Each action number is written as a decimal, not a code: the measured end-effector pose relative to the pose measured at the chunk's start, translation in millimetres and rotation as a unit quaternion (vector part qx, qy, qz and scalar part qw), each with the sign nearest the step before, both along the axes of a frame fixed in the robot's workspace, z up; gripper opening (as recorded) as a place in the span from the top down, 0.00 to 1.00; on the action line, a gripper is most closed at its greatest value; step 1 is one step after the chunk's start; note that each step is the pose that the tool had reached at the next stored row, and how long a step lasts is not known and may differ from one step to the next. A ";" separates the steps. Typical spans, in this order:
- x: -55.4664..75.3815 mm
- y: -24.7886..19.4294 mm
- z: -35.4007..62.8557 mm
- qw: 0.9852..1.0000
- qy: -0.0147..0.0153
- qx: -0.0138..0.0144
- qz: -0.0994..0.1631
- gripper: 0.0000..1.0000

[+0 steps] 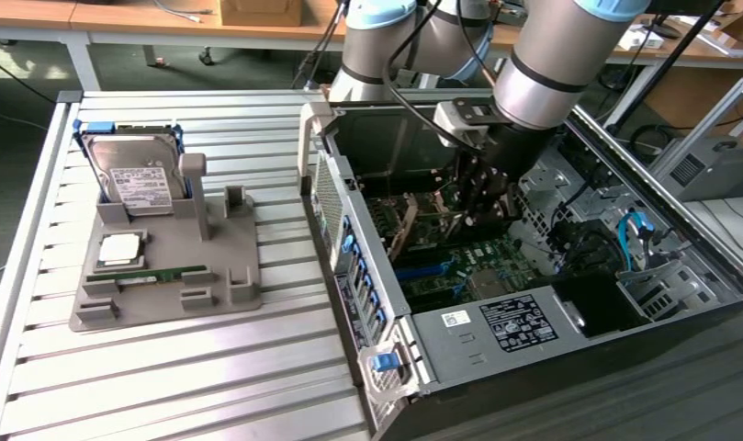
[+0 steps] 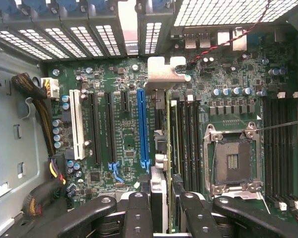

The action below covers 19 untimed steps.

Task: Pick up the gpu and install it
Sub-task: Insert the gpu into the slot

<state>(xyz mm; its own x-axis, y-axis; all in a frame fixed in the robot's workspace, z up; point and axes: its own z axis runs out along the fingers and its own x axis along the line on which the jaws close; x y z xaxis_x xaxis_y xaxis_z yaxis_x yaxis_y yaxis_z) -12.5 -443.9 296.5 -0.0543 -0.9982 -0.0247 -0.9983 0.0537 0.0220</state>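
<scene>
While the arm reaches into the open computer case [image 1: 469, 340], the tool [image 2: 161, 208] grips the gpu [image 2: 169, 148] edge-on, just beside the blue slot [image 2: 143, 129] on the motherboard [image 2: 109, 74].

arm w/ gripper [image 1: 479, 204] reaches down inside open pc case [image 1: 494, 322], gpu [image 1: 410, 223] edge-on just beside it over motherboard [image 1: 469, 262]; grey parts tray [image 1: 163, 276] w/ hard drive [image 1: 136, 179] well apart from gripper, outside case

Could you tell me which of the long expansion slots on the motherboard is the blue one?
It is the blue slot, the long slot lying closest to the gpu edge-on in the gripper; the others are black or white.
</scene>
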 end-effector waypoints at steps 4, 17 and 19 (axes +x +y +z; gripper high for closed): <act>-5.7 -1.6 -0.3 1.000 0.000 0.000 0.000 0.73; -16.1 -18.9 -1.2 1.000 0.000 -0.001 0.001 0.73; -17.9 -18.8 -2.0 1.000 0.000 -0.002 0.001 0.73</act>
<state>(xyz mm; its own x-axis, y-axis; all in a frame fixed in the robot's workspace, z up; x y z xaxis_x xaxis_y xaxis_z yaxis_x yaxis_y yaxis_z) -30.4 -462.7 294.5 -0.0516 -0.9985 -0.0204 -0.9985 0.0511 0.0216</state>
